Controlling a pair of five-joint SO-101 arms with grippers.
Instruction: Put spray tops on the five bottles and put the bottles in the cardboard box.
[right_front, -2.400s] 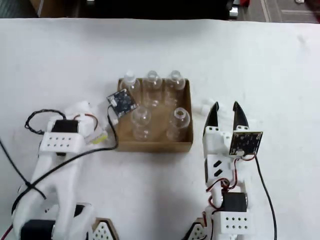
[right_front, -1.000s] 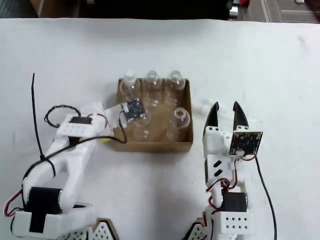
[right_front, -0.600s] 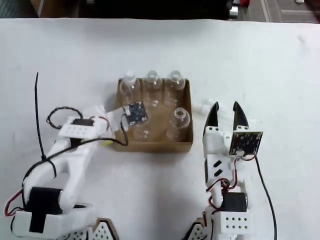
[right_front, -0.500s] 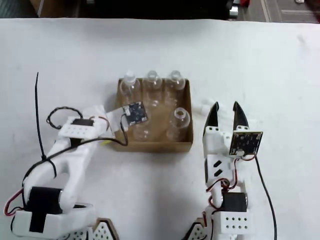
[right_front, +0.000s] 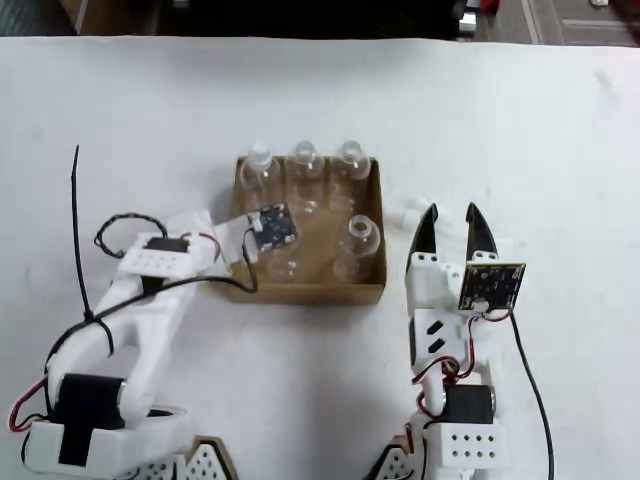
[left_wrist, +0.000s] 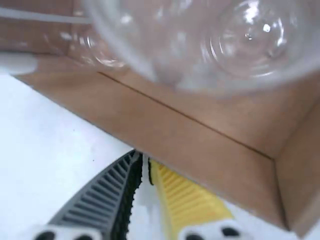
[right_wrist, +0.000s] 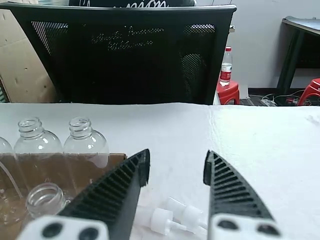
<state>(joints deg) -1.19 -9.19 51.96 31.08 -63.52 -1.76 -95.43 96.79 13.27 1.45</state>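
The cardboard box sits mid-table with several clear bottles in it. The back-left bottle has a white top; the others, such as the front-right bottle, are open-necked. My left arm lies at the box's front left corner. In the left wrist view my left gripper is shut and empty, just outside the box wall, below a clear bottle. My right gripper is open right of the box, with loose white spray tops beyond its tips.
White table all round the box. A black mesh chair stands beyond the far edge. A black cable tie sticks up from the left arm.
The left arm has swung right and in toward the box's front left corner, its wrist camera now over the front-left bottle. The right arm has not moved.
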